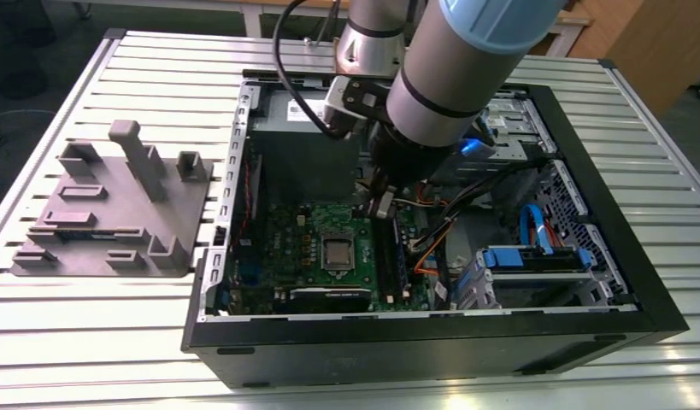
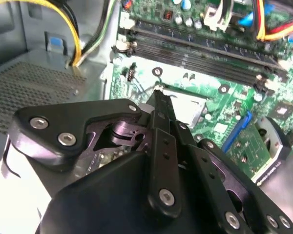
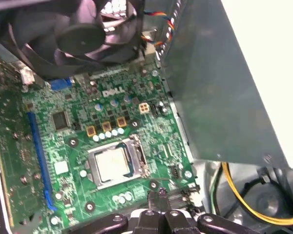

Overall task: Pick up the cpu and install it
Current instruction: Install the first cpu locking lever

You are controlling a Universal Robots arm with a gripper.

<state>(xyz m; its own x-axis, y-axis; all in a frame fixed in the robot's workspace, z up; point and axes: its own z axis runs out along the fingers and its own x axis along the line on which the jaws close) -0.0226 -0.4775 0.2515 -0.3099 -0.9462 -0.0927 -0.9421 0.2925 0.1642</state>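
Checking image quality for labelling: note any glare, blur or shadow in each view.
Exterior view: the arm shades the motherboard. First wrist view: the cpu reads clearly, the power supply washes out white. Second wrist view: the gripper looms dark, blocking the socket.

I note the computer case [image 1: 441, 342] on the table [image 1: 155, 342], a fixture block [image 1: 110, 213] to the exterior view's left. In the case, the cpu [image 1: 338, 251] sits in the motherboard [image 1: 287, 243]; the gripper [image 1: 382, 205] hangs just beside it.
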